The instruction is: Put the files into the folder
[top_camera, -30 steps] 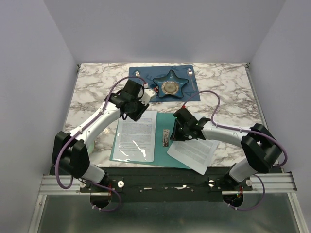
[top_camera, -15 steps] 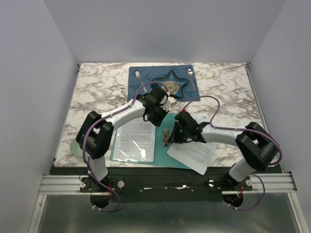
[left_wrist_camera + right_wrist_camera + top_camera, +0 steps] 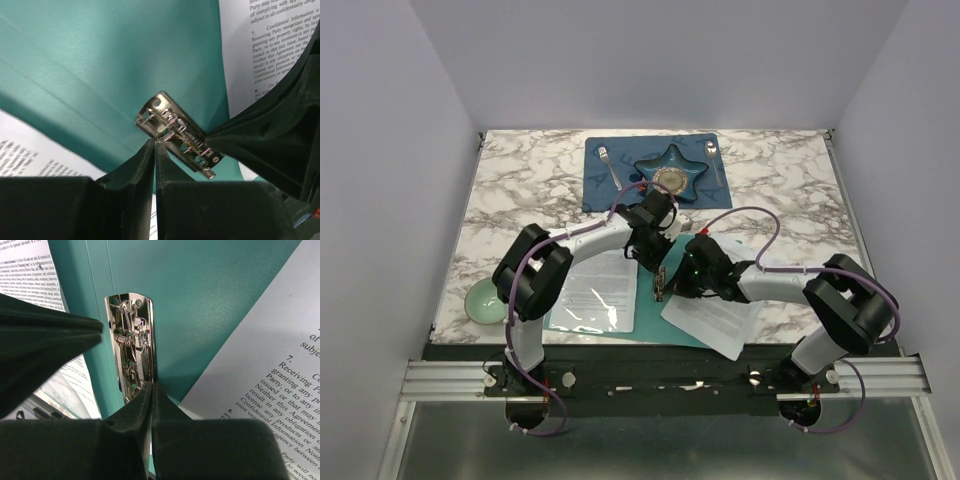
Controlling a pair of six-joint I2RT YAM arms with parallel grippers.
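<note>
At folder spine, both arms meet over the silver metal clip. Left gripper is pinched tip to tip, nothing visibly between, tips just beside the clip's end. Right gripper is likewise pinched closed, tips touching the clip's edge at its near end. The teal folder lies open and flat. One stack of files sits on its left half, and another stack overlaps its right half and hangs off the near edge. The step looks like opening the clip. Best done with one tip pinning the base and the other levering the bar, with light pressure so the thin folder doesn't skid or the sheets shift.
</note>
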